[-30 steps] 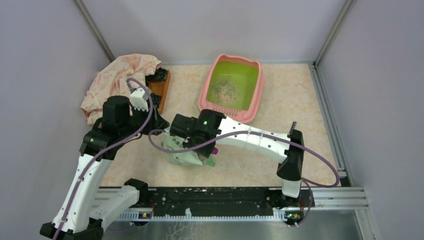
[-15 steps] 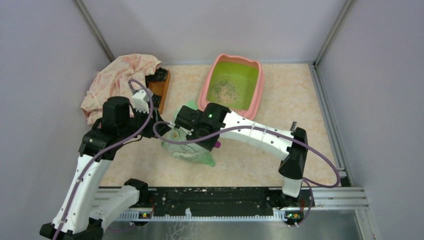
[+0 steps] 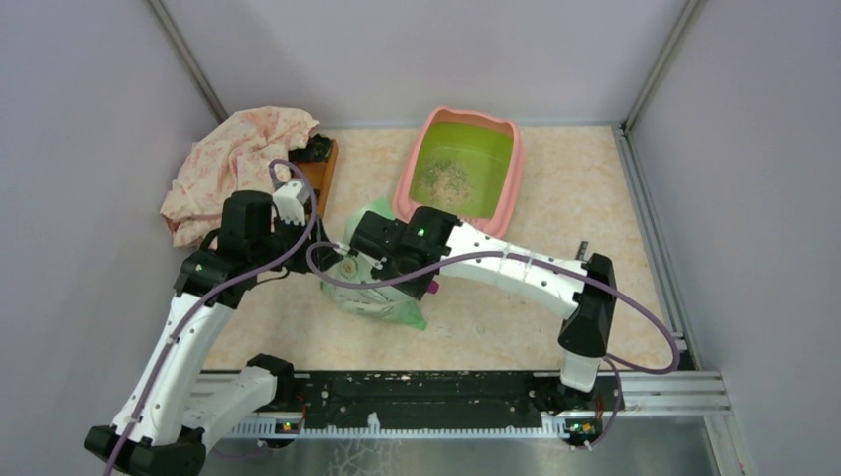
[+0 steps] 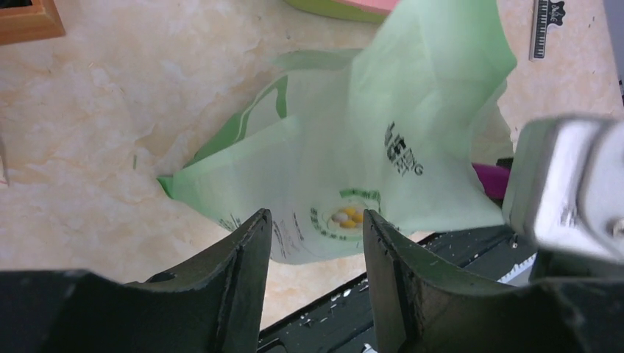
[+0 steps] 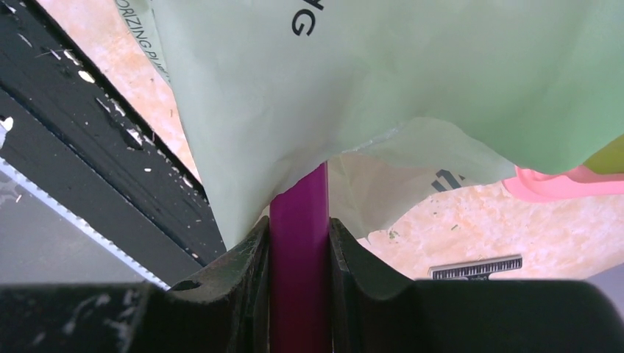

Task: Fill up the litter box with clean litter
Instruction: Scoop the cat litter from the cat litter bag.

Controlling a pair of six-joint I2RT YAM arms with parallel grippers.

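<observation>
Top external, bag: the green bag (image 3: 382,297) now stands with its top raised toward the litter box (image 3: 470,112); a second ago it lay flatter.
Left arm: has edged in at the bag's left side.
Left claw (image 4: 316,220): open, fingers apart, bag just ahead, nothing gripped.
Right claw (image 5: 298,228): clamped on the magenta scoop handle (image 5: 298,198), which runs up under the bag's fold.
Litter (image 3: 443,177): only a thin scatter on the box floor, just beyond the bag.
Meaning: scooping looks under way, and the box is far from full.
</observation>
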